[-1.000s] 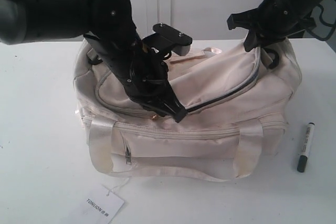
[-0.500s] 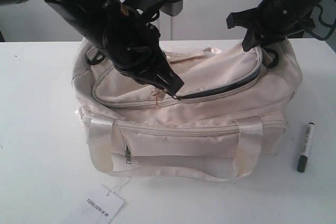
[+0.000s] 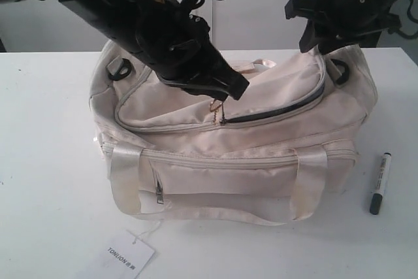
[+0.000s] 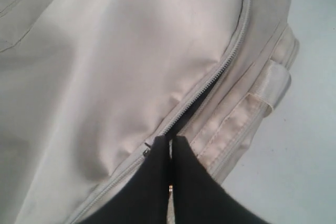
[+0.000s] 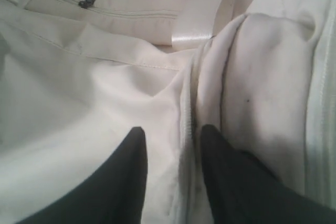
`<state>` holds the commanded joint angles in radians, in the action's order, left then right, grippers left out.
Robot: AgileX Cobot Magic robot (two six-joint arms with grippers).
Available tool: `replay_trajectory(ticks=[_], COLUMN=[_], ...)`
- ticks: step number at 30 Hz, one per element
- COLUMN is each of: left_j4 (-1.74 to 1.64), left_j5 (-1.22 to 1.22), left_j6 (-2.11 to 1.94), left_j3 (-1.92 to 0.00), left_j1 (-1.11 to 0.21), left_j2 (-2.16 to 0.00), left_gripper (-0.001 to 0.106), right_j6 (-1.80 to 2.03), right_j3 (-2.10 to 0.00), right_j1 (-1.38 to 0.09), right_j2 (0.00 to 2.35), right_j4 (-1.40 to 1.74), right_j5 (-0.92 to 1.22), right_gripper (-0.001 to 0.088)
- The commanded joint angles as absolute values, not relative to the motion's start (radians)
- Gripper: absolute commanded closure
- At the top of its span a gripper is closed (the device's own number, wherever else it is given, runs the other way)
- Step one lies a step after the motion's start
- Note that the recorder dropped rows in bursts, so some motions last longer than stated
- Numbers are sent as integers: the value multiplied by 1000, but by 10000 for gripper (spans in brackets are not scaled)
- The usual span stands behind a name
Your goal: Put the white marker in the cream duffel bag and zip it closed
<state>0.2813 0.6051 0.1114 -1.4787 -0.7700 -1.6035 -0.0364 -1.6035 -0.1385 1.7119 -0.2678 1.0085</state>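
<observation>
Raised since a second ago, the left gripper [image 3: 232, 89] now sits higher above the cream duffel bag [image 3: 261, 181], its fingers pressed together on the gold chain pull [image 3: 215, 109]. At the bag's right end the right gripper [image 5: 172, 128] has spread its fingers, which straddle a ridge of fabric. Outside the bag, the white marker [image 3: 380, 181] lies on the table [image 3: 46, 161] to the bag's right, apart from it, and the top zipper [image 3: 281, 110] gapes dark.

On my white desk [image 3: 46, 161] I see the bag [image 3: 228, 181] in the middle, the marker [image 3: 379, 183] lying apart on its right-arm side, and a paper tag [image 3: 128, 253] before the bag.
</observation>
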Motion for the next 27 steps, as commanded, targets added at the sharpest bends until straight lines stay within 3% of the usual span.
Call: replay_trajectory(ticks=[23, 27], left_j4=[332, 332], left_j5=[594, 594], left_j6=[109, 109], left_j3=[-1479, -1479], left_j1=[-770, -770], left_j2=[-1544, -1544], left_gripper=[1053, 1053], right_j6=[110, 149], right_j3=[-1568, -1510], right_j1=[-139, -139], right_j2=[1603, 1577], right_j4=[-272, -288], right_j5=[1206, 1176], right_gripper=[529, 459])
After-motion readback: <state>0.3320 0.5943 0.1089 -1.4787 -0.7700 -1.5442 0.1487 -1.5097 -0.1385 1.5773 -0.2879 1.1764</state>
